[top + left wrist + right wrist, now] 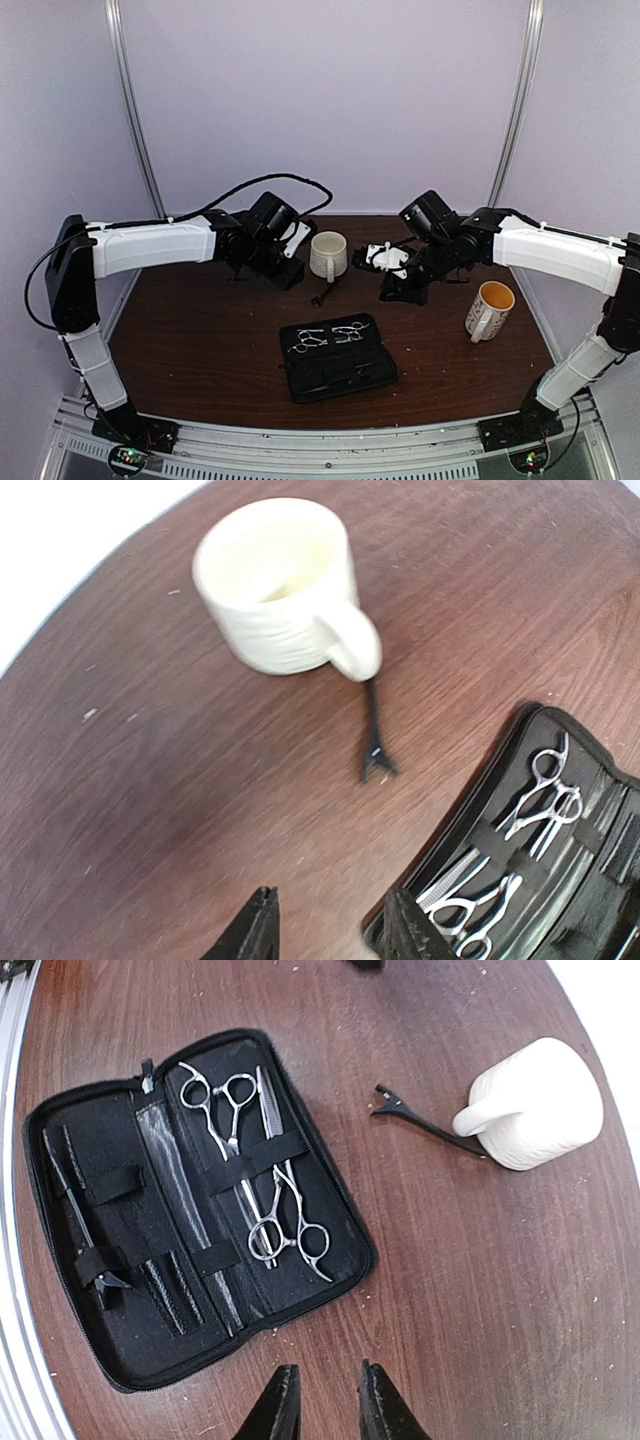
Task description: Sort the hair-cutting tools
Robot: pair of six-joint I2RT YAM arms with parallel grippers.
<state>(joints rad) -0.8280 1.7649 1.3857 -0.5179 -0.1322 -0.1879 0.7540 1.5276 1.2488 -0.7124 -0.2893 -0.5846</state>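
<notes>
Left end effector (335,935) and right end effector (325,1408) hover parted, empty. 2 scissors (232,1140) sit pinned under elastic straps (265,1155) in the zip case (150,1345); 1 black hair clip (373,730) lies loose, seemingly touching the white mug (270,630).

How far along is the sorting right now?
Done: first scissors, second scissors and one clip sit strapped in the open case. In hand: nothing; left gripper and right gripper are open, empty. Left: the loose clip on the table by the white mug.
</notes>
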